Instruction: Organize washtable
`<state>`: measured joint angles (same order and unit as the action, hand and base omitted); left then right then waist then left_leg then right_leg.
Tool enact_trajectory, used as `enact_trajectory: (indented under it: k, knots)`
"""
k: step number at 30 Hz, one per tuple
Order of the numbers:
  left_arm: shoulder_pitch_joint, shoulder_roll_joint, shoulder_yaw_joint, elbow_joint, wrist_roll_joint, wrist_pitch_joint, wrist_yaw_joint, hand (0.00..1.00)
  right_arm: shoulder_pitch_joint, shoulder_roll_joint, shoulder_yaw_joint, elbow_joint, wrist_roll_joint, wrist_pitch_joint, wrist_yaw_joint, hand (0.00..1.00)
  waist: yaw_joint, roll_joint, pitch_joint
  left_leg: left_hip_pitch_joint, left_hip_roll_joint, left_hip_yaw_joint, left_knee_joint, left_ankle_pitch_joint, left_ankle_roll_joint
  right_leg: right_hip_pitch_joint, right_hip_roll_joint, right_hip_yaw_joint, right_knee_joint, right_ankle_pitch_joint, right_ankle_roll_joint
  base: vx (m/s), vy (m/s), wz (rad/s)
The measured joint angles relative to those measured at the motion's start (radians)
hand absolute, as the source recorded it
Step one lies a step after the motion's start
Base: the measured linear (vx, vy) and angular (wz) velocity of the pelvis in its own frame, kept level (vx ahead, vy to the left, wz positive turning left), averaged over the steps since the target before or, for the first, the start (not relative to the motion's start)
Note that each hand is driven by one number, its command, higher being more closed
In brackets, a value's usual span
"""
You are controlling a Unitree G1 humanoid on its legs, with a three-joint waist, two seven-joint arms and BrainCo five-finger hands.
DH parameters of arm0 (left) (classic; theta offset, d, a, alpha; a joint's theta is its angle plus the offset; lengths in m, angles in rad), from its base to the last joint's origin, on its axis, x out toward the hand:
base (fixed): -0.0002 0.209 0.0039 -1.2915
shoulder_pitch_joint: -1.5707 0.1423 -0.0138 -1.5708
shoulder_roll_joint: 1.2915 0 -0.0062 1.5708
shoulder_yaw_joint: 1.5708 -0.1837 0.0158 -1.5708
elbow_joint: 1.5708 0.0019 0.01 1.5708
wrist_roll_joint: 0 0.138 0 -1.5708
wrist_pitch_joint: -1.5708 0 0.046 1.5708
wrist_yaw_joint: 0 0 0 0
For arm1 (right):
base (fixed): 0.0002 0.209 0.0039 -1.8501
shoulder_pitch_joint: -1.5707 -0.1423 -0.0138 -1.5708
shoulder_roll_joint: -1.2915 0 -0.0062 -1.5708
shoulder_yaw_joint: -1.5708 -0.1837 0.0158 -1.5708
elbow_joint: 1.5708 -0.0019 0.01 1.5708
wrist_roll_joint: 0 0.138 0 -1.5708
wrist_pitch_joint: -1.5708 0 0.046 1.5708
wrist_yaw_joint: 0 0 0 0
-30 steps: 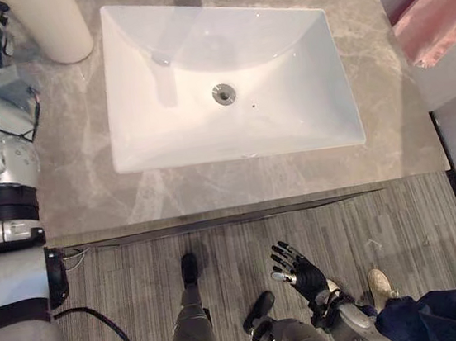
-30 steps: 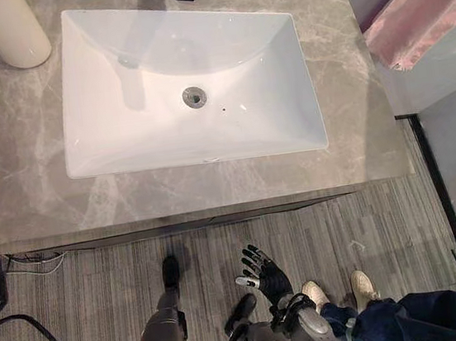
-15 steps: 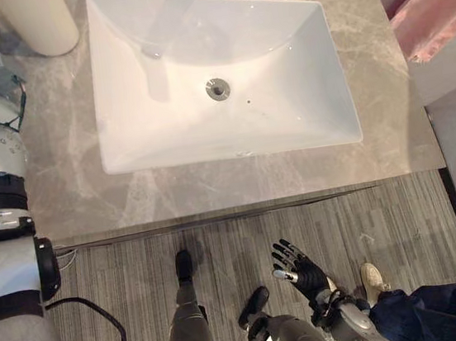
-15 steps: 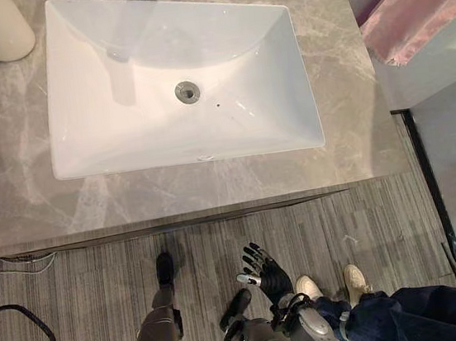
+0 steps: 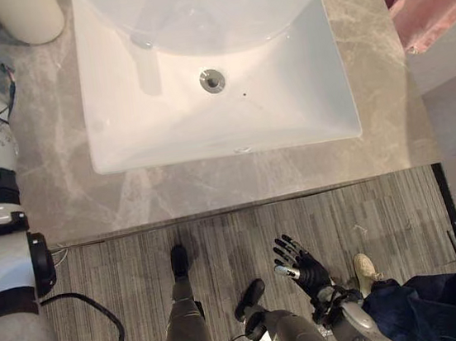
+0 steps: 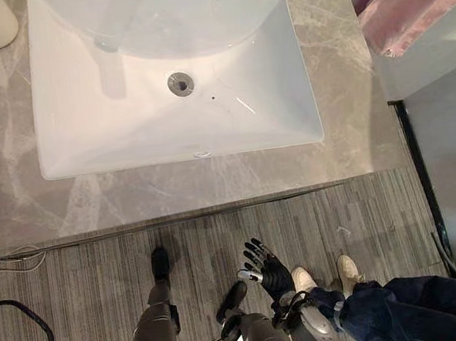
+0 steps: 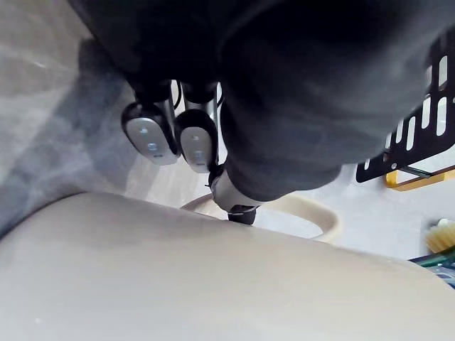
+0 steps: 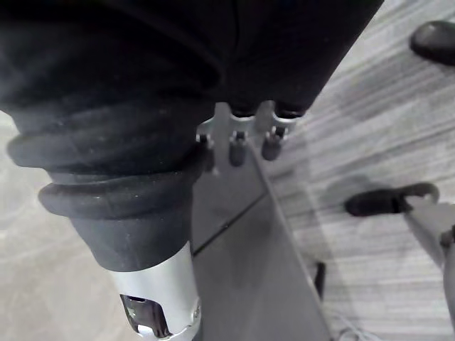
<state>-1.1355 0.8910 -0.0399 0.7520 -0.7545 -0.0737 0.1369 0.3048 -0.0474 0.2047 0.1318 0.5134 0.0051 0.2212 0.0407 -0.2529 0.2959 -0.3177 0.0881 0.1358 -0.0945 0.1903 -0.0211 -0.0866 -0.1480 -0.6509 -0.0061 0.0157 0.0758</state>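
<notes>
Washtable (image 5: 60, 158) with white sink (image 5: 287, 105)
Right hand (image 5: 302, 268), lower centre, fingers spread; left hand (image 7: 149, 135) by cream cylinder (image 5: 22, 17), upper left, grip unclear.

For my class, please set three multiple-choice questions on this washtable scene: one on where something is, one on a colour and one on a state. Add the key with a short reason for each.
1. Where is the right hand?
A. Inside the sink
B. Above the floor, in front of the counter
C. Flat on the counter

2. What colour is the sink?
A. White
B. Black
C. Pink

3. What state is the right hand in?
A. Shut on a cloth
B. Shut on a cup
C. Open, holding nothing

Key:
1 B: the hand shows against the striped floor, on the near side of the counter's front edge.
2 A: the basin is plain white, set in grey marble.
3 C: its fingers are spread, with nothing between them.
</notes>
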Motion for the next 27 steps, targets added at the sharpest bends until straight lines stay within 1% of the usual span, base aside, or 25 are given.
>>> enact_trajectory:
  k: [2, 3, 4, 5, 6, 8, 27]
  knots:
    - [0.003, -0.010, 0.016, -0.007, 0.001, -0.011, -0.001, 1.00, -0.003, 0.001, 0.001, 0.000, 0.002, 0.000, 0.000, 0.00, 0.001, -0.005, 0.005, 0.000, 0.003, 0.003, 0.000, -0.003, -0.004, -0.002, 0.004, 0.004, -0.002, 0.000, 0.000, 0.00, 0.028, -0.04]
    - [-0.004, -0.026, 0.034, -0.027, 0.008, -0.013, 0.012, 1.00, -0.006, 0.005, 0.006, 0.000, 0.004, -0.002, -0.001, 0.00, 0.001, -0.010, 0.012, -0.002, 0.006, 0.006, 0.000, -0.004, -0.006, -0.004, 0.004, 0.007, -0.005, 0.000, 0.000, -0.01, 0.039, -0.03]
    - [-0.030, -0.022, 0.014, -0.027, 0.011, -0.010, 0.034, 1.00, -0.004, 0.003, 0.015, 0.000, 0.004, -0.006, -0.001, 0.00, 0.006, -0.017, 0.019, -0.002, 0.007, 0.005, 0.000, -0.002, -0.008, -0.002, 0.007, 0.008, -0.009, 0.000, 0.000, -0.01, 0.037, -0.03]
    - [-0.037, -0.018, 0.002, -0.022, 0.012, -0.011, 0.039, 1.00, -0.004, 0.001, 0.016, 0.000, 0.004, -0.006, -0.001, 0.00, 0.006, -0.018, 0.019, -0.002, 0.007, 0.005, 0.000, -0.002, -0.008, -0.002, 0.007, 0.008, -0.009, 0.000, 0.000, 0.00, 0.031, -0.03]
    - [-0.070, -0.004, -0.037, 0.015, 0.015, -0.010, 0.041, 1.00, -0.001, -0.001, 0.014, 0.000, 0.005, -0.006, -0.001, 0.00, 0.005, -0.019, 0.020, -0.002, 0.007, 0.005, 0.000, 0.001, -0.007, -0.002, 0.007, 0.010, -0.009, 0.000, 0.000, 0.00, 0.000, 0.00]
    - [-0.086, 0.003, -0.043, 0.023, 0.021, -0.010, 0.039, 1.00, 0.000, 0.000, 0.008, 0.000, 0.006, -0.006, 0.000, 0.00, 0.001, -0.019, 0.020, -0.002, 0.007, 0.007, 0.000, 0.002, -0.005, -0.003, 0.007, 0.012, -0.009, 0.000, 0.000, 0.02, 0.044, -0.02]
    - [-0.083, 0.003, -0.042, 0.029, 0.019, -0.010, 0.036, 1.00, 0.000, 0.001, 0.007, 0.000, 0.006, -0.006, 0.000, 0.00, 0.000, -0.019, 0.020, 0.008, 0.006, 0.006, 0.000, 0.004, -0.006, 0.009, 0.007, 0.013, -0.011, 0.000, 0.000, 0.02, 0.036, 0.00]
